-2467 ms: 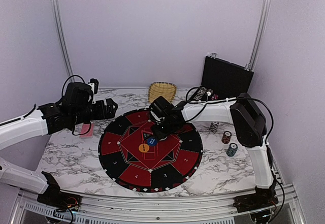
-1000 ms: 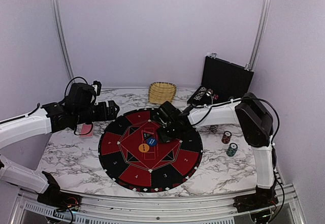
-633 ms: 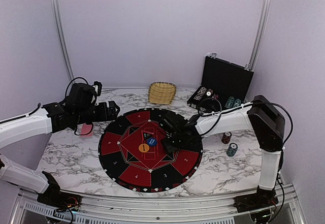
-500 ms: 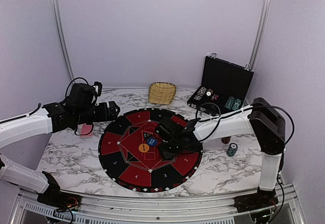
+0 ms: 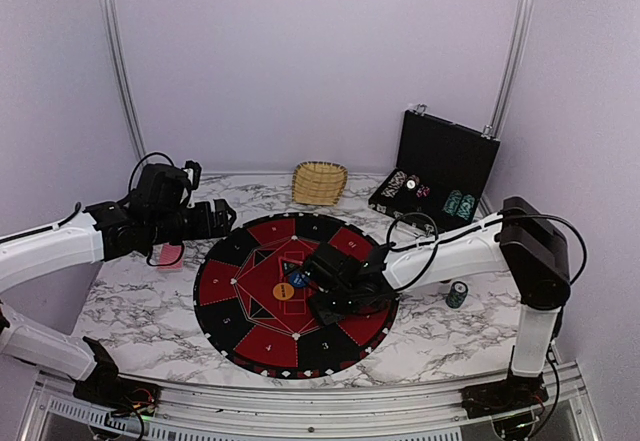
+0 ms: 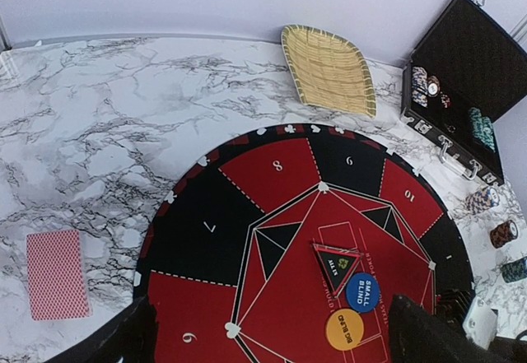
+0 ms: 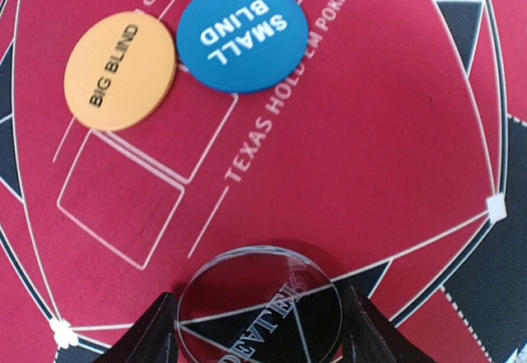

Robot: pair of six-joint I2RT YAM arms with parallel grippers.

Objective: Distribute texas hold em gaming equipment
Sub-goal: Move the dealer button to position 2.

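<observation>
A clear round dealer button point(image 7: 259, 301) sits between the two fingers of my right gripper point(image 7: 259, 326), which is shut on it low over the red centre of the mat point(image 5: 250, 341). Just beyond it lie the orange Big Blind disc point(image 7: 121, 71) and the blue Small Blind disc point(image 7: 242, 34). A triangular All In marker point(image 6: 336, 262) lies by them. Red-backed cards point(image 6: 58, 274) rest on the marble left of the mat. My left gripper point(image 6: 276, 342) hangs open and empty above the mat's left side. Chip stacks point(image 6: 502, 233) stand right of the mat.
An open black case point(image 5: 440, 161) holding more chips stands at the back right. A woven basket point(image 5: 320, 182) sits at the back centre. The right arm stretches across the mat's right half, and a teal chip stack point(image 5: 457, 294) stands just beside it.
The right gripper has travelled from the mat's far side toward its near centre, carrying the clear button. The left arm has stayed put.
</observation>
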